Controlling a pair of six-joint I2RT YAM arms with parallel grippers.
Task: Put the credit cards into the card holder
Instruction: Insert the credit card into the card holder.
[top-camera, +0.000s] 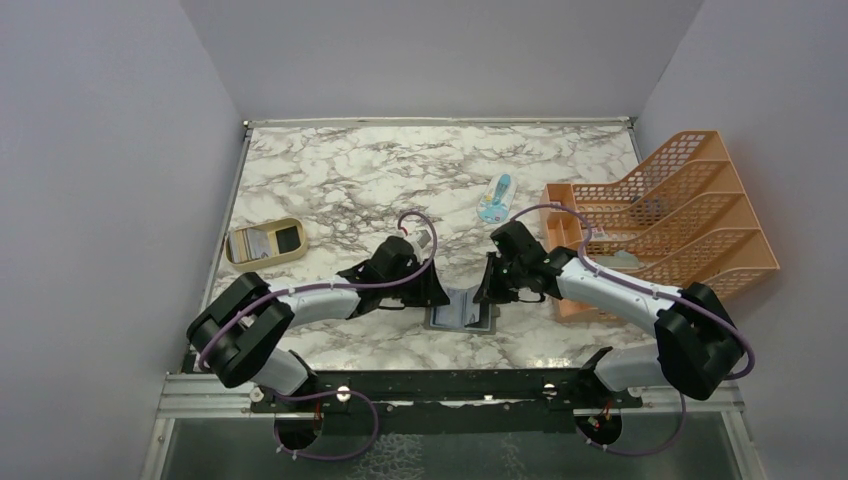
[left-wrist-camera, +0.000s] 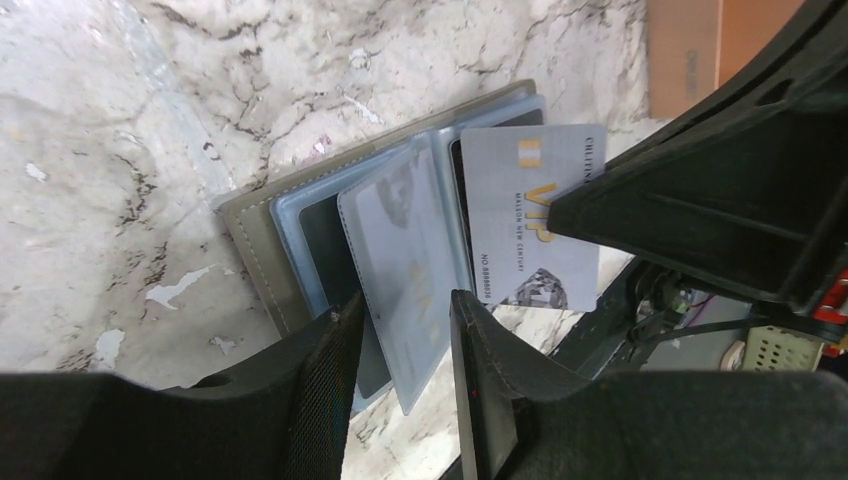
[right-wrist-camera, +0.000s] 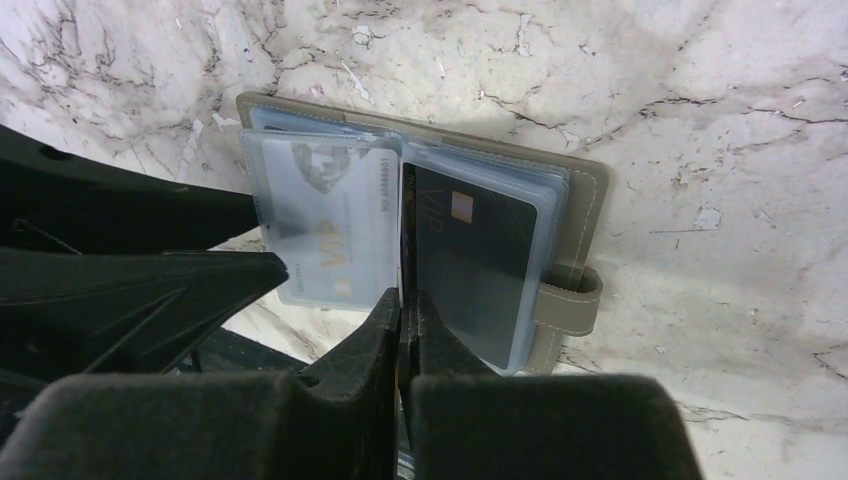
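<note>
At the left of the top view, a tan oval two-compartment tray sits on the marbled tabletop. Lower centre, the grey folding card holder lies open between both arms. The left hand is released, fingers apart astride a clear sleeve whose pale card reads "VIP". The right hand grasps a silver plastic credit card printed "VIP" and "MAISON NEW CENTURY", over the holder's right page. An orange mesh file rack stands far right.
</note>
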